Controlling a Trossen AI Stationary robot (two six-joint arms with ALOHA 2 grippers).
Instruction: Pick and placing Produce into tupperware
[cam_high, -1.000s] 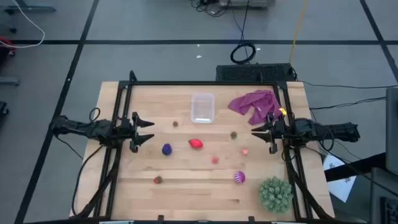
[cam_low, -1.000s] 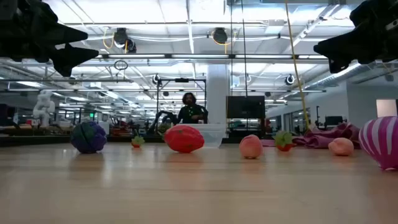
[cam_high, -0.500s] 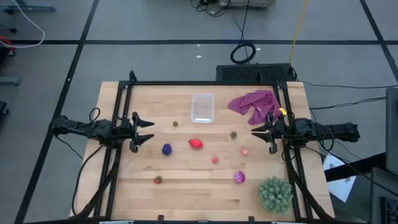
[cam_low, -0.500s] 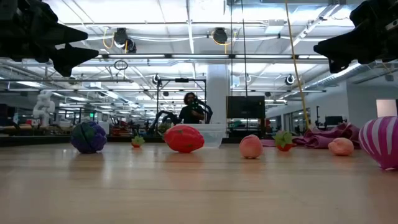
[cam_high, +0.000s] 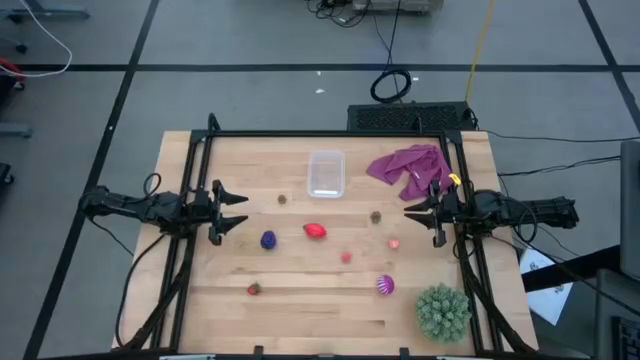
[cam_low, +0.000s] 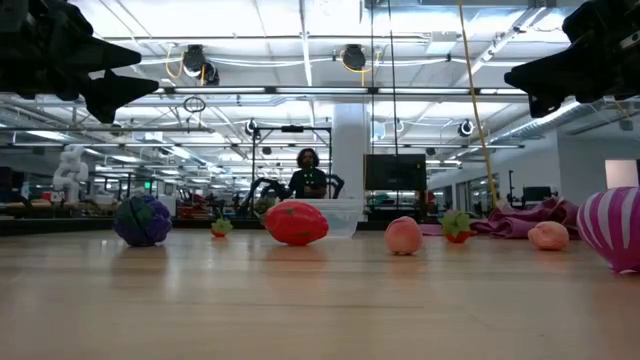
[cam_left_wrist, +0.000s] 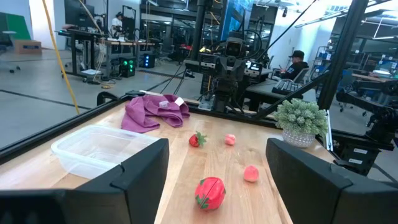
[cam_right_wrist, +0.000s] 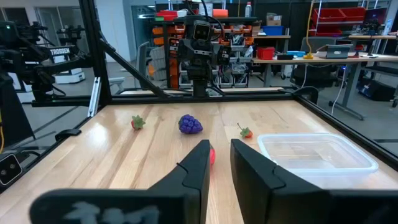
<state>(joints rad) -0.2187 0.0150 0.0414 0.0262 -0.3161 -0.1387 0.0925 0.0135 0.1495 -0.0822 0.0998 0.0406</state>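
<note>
High view, table (cam_high: 300, 310): wooden top, one arm at each side edge.
Left gripper (cam_high: 238, 211): raised at the left edge, fingers apart, holding nothing.
Right gripper (cam_high: 412, 211): raised at the right edge, fingers slightly apart, empty.
Green potted plant (cam_high: 442, 311): near right corner.
Purple cloth (cam_high: 408, 168): far right.
Tupperware (cam_high: 326, 173): far centre, empty.
Produce: scattered mid-table, red piece (cam_high: 315, 231), blue-purple piece (cam_high: 268, 240), striped ball (cam_high: 385, 286).

- From my remote seat I read only one word: "TROSSEN", dark letters on a white robot base (cam_right_wrist: 46, 56) in the room beyond the surface, right wrist view; nothing else legible
</note>
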